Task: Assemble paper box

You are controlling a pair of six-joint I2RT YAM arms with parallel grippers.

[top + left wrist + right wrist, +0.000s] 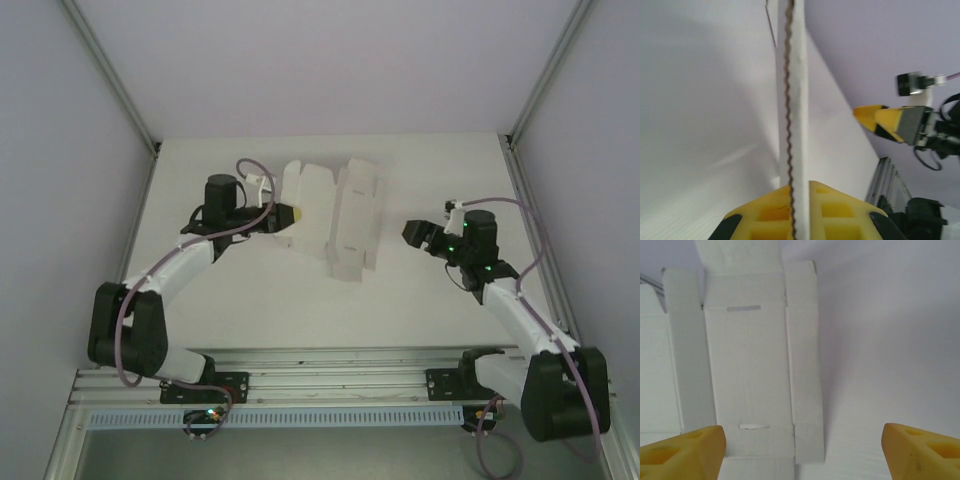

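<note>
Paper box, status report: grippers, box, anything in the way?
Left gripper shut on the left edge of the paper box. Right gripper open, off to its right, not touching. Box an unfolded blank. Nothing between right gripper and box.

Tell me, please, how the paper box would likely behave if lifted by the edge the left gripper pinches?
Probably light: the paper box is thin card. It would likely sag or fold at its creases, since the left gripper holds one edge only. Its fluted edge suggests the panels are fairly stiff.
</note>
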